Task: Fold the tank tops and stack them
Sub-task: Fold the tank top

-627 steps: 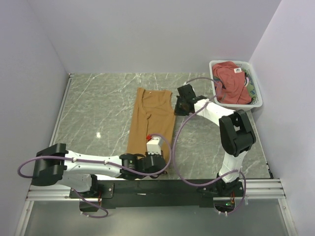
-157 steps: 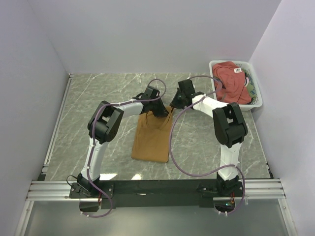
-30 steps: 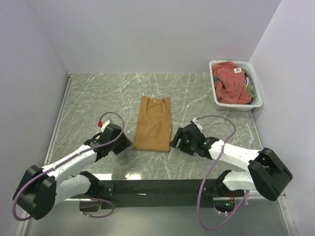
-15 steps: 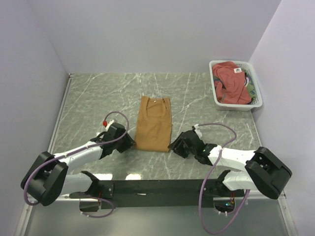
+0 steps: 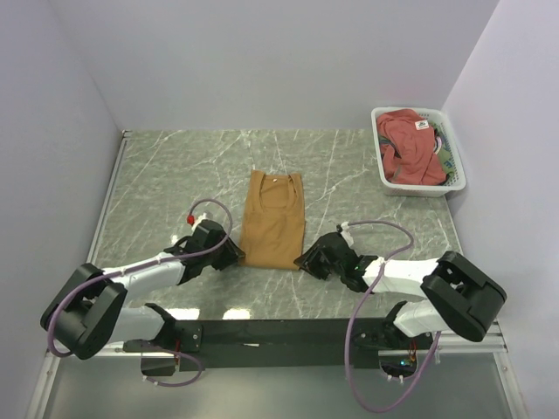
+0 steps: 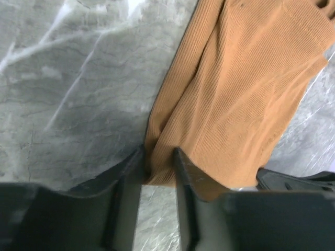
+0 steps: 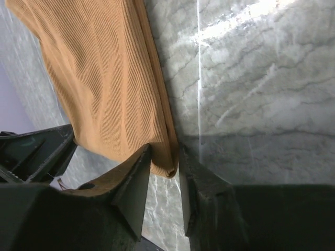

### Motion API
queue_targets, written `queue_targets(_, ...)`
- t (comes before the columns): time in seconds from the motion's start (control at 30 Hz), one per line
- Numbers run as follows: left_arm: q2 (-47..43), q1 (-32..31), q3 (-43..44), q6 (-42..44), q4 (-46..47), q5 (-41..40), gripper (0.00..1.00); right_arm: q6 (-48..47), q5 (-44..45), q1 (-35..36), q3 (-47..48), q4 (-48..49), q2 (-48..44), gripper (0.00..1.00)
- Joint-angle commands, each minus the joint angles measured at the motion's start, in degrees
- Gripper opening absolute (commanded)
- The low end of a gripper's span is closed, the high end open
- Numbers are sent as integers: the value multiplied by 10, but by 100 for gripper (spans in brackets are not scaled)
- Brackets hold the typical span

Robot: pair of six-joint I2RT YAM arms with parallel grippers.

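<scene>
Both arms stretch low across the lower frame, left gripper (image 5: 234,256) and right gripper (image 5: 307,260) straddling the near corners of the tan tank top (image 5: 272,218), fingers part-closed; whether clamped, unclear.

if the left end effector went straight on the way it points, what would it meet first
The tan tank top: its near corner lies between the jaws of the left end effector.
</scene>
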Motion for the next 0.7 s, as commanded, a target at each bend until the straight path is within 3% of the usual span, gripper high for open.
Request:
queue_targets(0.0, 16, -10, -20, 0, -17, 8, 34, -10, 12, 6, -13, -38, 30, 33)
queue_targets(0.17, 3, -20, -21, 1, -17, 9, 6, -34, 22, 5, 2, -64, 19, 5)
queue_targets(0.2, -2, -22, -19, 3, -21, 9, 4, -47, 24, 5, 6, -71, 14, 1)
queue_targets(0.43, -100, -48, -8, -8, -95, 9, 0, -85, 30, 25, 14, -148, -62, 0)
queue_targets(0.67, -213, -103, -15, -56, -172, -8, 1, -66, 68, 118, 21, -239, -141, 0)
